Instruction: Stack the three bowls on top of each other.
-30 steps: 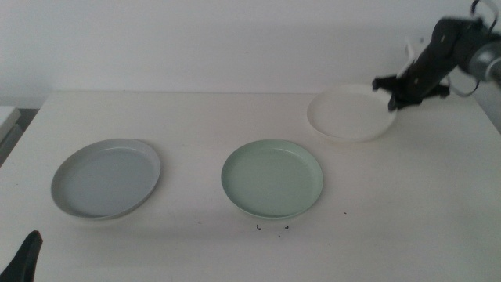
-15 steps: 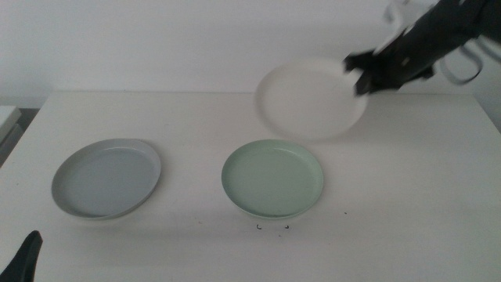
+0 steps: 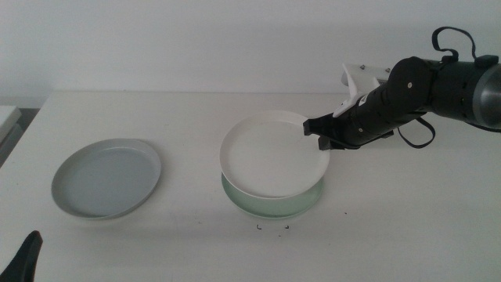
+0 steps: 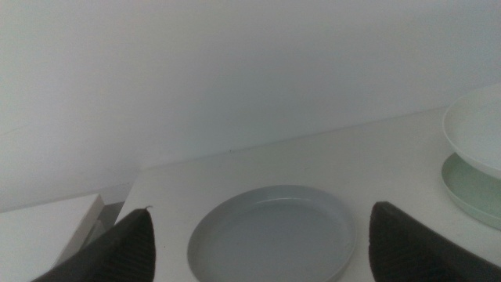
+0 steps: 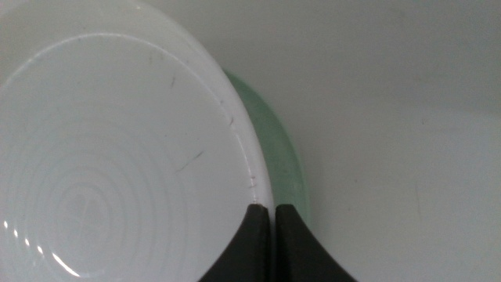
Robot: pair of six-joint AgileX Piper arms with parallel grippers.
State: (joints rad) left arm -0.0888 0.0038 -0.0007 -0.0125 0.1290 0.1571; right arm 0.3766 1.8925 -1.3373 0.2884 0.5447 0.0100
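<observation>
The white bowl (image 3: pixel 270 154) hangs just over the pale green bowl (image 3: pixel 270 200) at the table's centre, slightly tilted; whether they touch I cannot tell. My right gripper (image 3: pixel 322 139) is shut on the white bowl's right rim. In the right wrist view its jaws pinch the white bowl (image 5: pixel 117 149) at the rim, and the green bowl (image 5: pixel 286 164) shows as a sliver beneath. The light grey bowl (image 3: pixel 106 177) lies alone on the left. My left gripper (image 3: pixel 25 258) waits open at the bottom left corner, with the grey bowl (image 4: pixel 270 243) seen between its jaws, some way ahead.
A white table (image 3: pixel 407 204) carries everything, with a plain white wall behind it. A small white ledge (image 3: pixel 6 119) sits at the far left edge. The right arm (image 3: pixel 438 86) reaches in above the table's right half.
The right gripper lifted the white bowl from the back right of the table and carried it left and down, over the green bowl. The left arm stayed still.
</observation>
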